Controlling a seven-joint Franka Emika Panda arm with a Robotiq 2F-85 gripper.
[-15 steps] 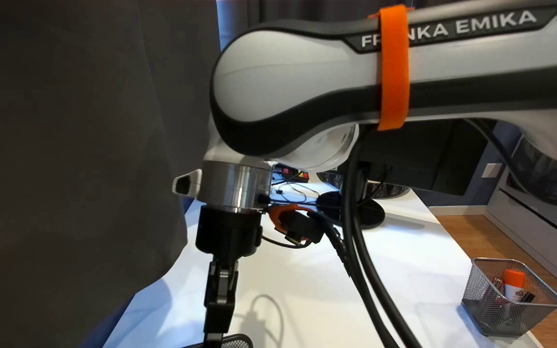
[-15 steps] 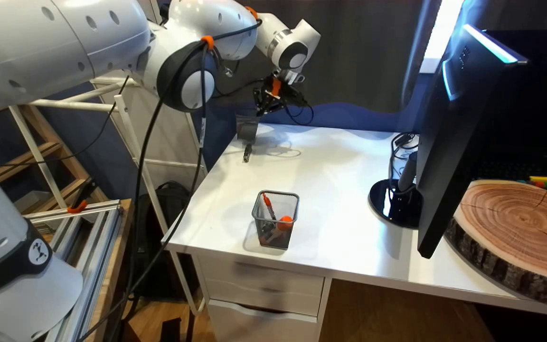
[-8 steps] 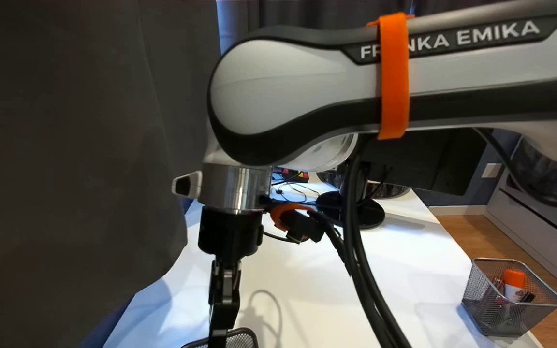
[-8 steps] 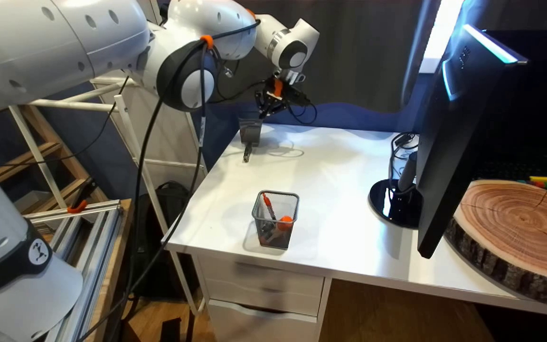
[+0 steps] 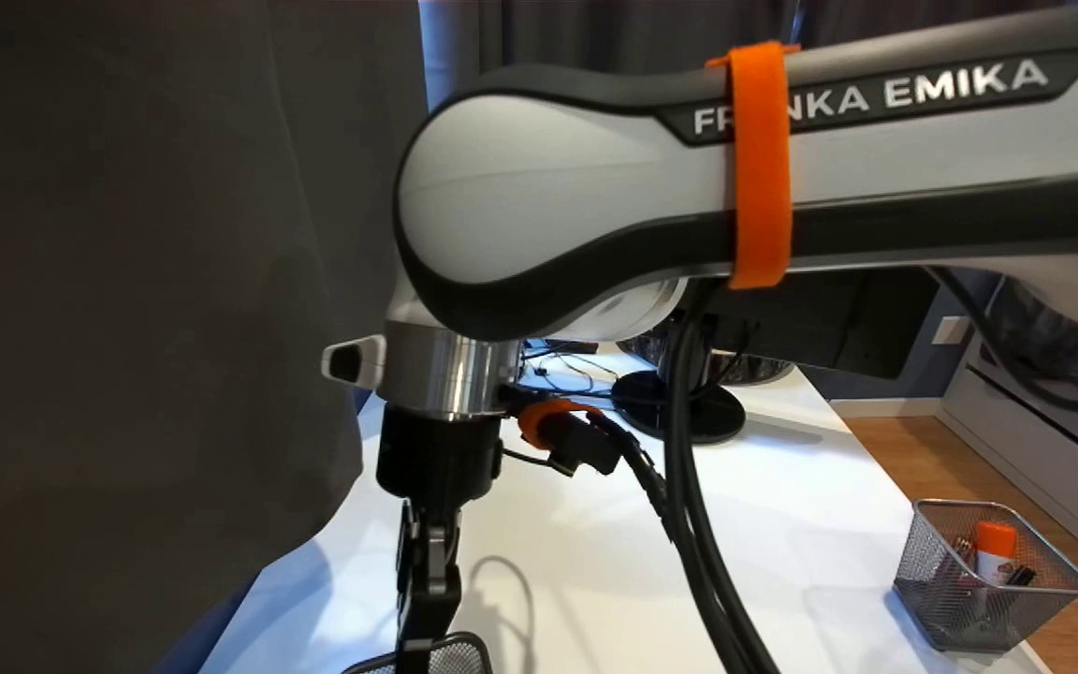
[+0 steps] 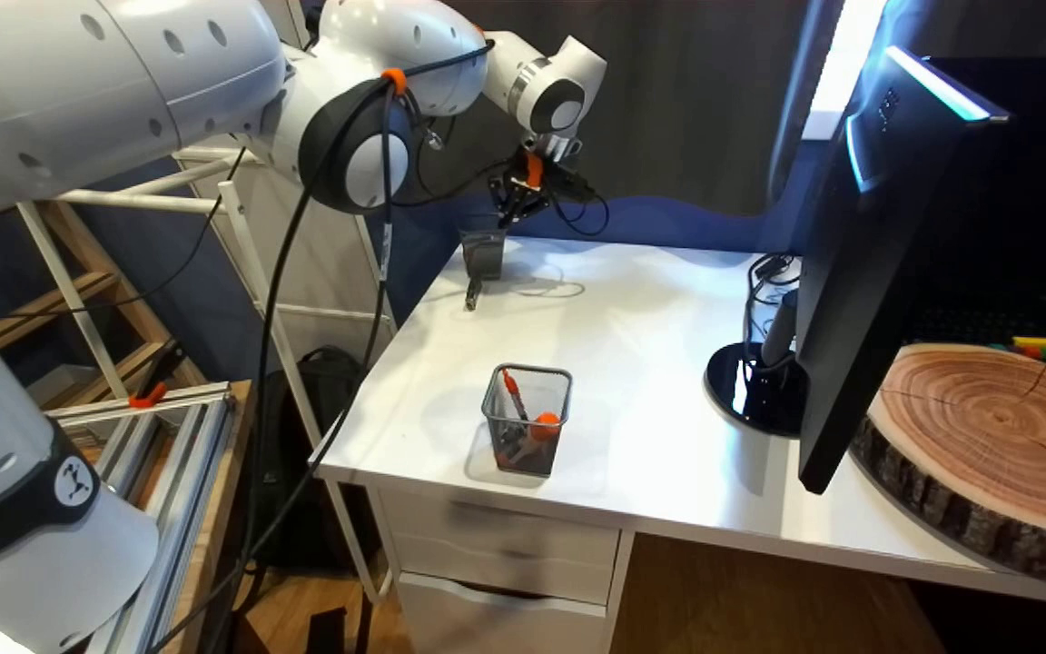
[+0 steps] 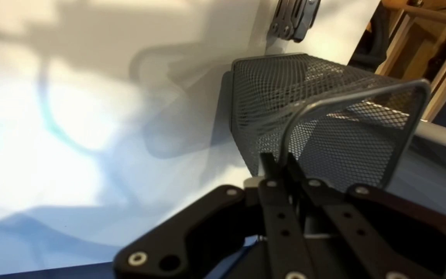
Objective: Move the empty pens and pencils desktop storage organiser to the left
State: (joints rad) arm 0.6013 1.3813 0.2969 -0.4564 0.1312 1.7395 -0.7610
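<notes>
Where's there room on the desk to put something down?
The biggest bare patch of desk lies between the basket with things inside and the screen stand. More bare desk lies between that basket and the folding tool. It's crowded where the jaws hold the empty basket near that tool, and around the wooden slab.

In exterior view, pen holder [image 6: 484, 259] at far left corner of desk [image 6: 650, 309]; in wrist view, rim between fingertips of gripper [image 7: 279, 163]. Pocket tool [image 6: 473, 292] on desk, just before pen holder. Second holder [image 6: 527, 459] also on desk, near front edge, tube [image 6: 546, 424] and other small things [image 6: 512, 385] in it. Monitor [image 6: 882, 272] right of second holder, wood slab [image 6: 995, 427] right of monitor. Curtain [image 6: 668, 118] behind desk, drawers [image 6: 505, 545] under it, backpack [image 6: 332, 377] left of drawers.
</notes>
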